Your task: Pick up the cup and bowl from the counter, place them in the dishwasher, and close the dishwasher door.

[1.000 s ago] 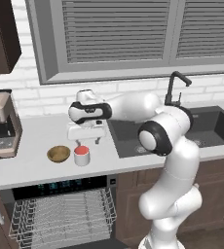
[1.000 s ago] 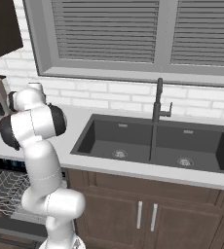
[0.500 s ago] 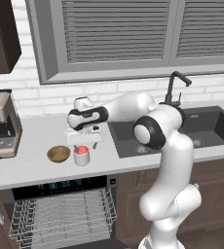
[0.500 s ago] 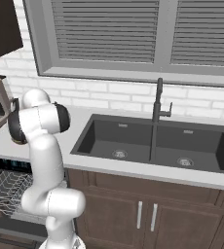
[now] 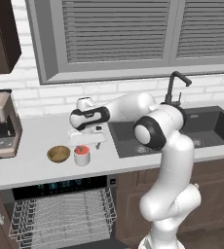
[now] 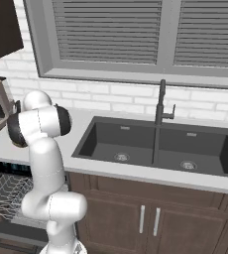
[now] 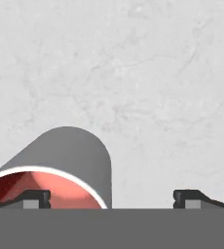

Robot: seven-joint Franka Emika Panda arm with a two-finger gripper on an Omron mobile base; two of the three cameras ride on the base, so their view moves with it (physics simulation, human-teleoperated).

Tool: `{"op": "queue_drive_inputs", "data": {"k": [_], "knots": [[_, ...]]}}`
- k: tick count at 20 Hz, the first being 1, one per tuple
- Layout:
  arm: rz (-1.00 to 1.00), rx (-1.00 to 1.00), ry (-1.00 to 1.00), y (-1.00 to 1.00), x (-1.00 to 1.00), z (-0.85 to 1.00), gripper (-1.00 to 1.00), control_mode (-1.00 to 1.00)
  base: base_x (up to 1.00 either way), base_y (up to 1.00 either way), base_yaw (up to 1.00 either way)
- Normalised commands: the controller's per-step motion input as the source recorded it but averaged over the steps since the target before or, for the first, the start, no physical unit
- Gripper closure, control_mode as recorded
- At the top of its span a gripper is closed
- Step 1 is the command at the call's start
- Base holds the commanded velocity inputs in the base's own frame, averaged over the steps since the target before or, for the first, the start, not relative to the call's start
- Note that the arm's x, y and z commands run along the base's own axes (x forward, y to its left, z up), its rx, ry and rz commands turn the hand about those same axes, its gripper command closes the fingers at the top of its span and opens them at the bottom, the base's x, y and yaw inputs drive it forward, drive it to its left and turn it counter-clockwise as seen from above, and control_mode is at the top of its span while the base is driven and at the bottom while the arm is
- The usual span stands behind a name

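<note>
While the arm reaches left over the surface (image 5: 36, 170), the tool (image 5: 87, 144) hangs spread, apparently just above the cup (image 5: 82, 155).

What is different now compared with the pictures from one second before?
The gripper has come lower, down onto the cup, with its jaws open and nothing taken hold of. The cup, the bowl beside it on the counter, and the open dishwasher stayed as they were.
</note>
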Motion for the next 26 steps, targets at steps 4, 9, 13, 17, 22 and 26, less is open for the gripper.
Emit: {"op": "queue_drive_inputs", "data": {"k": [4,9,13,17,22,26], "knots": [[0.0,0.0,0.0,-0.25,-0.08,-0.25,-1.0,-1.0,0.0,0.0,0.0],[0.0,0.0,-0.01,0.0,0.0,-0.51,-1.0,-1.0,0.0,0.0,0.0],[0.0,0.01,0.0,0.0,0.0,-0.13,-1.0,-1.0,0.0,0.0,0.0],[0.0,0.0,0.0,0.0,0.0,0.0,1.0,-1.0,0.0,0.0,0.0],[0.0,0.0,0.0,0.0,0.0,0.0,1.0,-1.0,0.0,0.0,0.0],[0.0,0.0,-0.01,-0.04,-0.27,0.0,1.0,-1.0,0.0,0.0,0.0]]}}
